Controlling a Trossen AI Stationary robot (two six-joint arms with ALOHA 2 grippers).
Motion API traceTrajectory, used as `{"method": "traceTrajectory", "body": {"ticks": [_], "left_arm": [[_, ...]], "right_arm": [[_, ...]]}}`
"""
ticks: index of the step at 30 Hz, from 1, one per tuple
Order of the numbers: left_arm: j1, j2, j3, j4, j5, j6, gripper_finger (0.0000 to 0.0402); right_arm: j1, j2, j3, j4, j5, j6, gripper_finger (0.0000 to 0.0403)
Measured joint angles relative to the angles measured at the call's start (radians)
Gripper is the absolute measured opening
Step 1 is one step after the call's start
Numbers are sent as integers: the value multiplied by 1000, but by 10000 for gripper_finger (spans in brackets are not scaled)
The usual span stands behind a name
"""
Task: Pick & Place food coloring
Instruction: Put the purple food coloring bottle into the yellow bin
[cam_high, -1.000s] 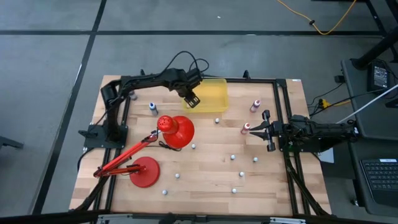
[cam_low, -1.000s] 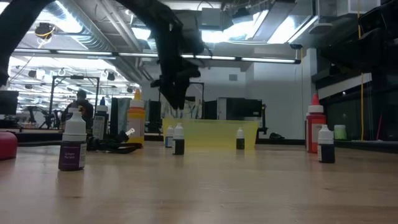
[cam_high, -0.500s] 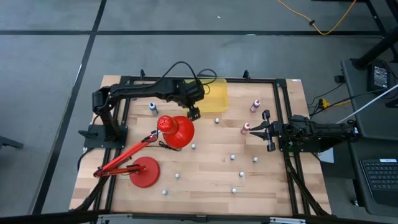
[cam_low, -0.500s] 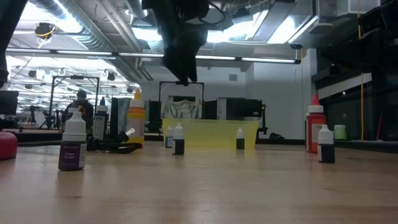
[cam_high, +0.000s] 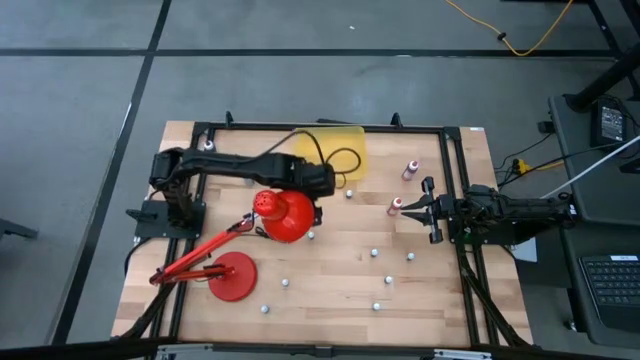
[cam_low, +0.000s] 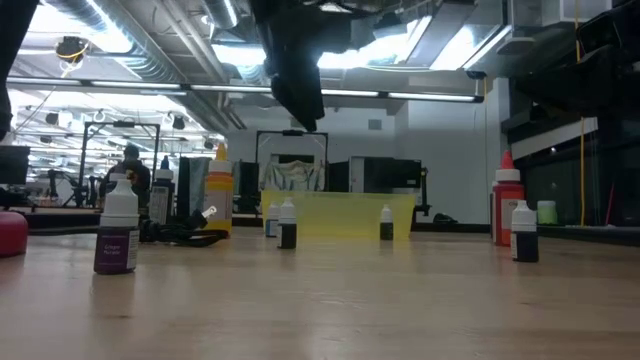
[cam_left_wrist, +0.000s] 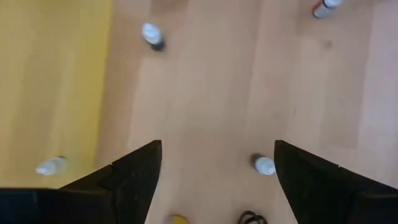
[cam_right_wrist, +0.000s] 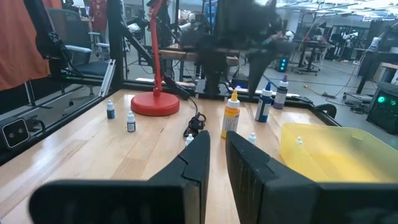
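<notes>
From above, the left hand (cam_high: 318, 186) hangs over the wooden desk (cam_high: 330, 275), between the yellow bin (cam_high: 340, 152) and the shade of the red lamp (cam_high: 283, 214). The right hand (cam_high: 428, 211) waits at the desk's right edge beside a pink bottle (cam_high: 395, 206). Food coloring bottles (cam_high: 374, 253) lie scattered across the desk, well apart.

At desk height, the left arm hangs in from above, clear of the desk. A purple-labelled bottle (cam_low: 117, 236) stands nearest; dark bottles (cam_low: 287, 226) stand before the bin, and a red one (cam_low: 507, 210) stands off to the right.

The left wrist view shows its fingers (cam_left_wrist: 134, 176) spread apart and empty above bare wood, with one white-capped bottle (cam_left_wrist: 263, 164) below between them and another lying in the bin (cam_left_wrist: 51, 166).

In the right wrist view, its fingers (cam_right_wrist: 196, 158) stand close together, gripping nothing.
</notes>
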Motion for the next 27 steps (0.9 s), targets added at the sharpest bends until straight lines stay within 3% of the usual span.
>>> {"method": "traceTrajectory", "body": {"ticks": [17, 21, 27], "left_arm": [[43, 70, -2, 37, -53, -104, 301], [60, 69, -58, 53, -53, -116, 301], [34, 44, -182, 41, 28, -117, 301]], "right_arm": [[0, 0, 0, 0, 0, 0, 56], [0, 0, 0, 0, 0, 0, 56], [0, 0, 0, 0, 0, 0, 56]]}}
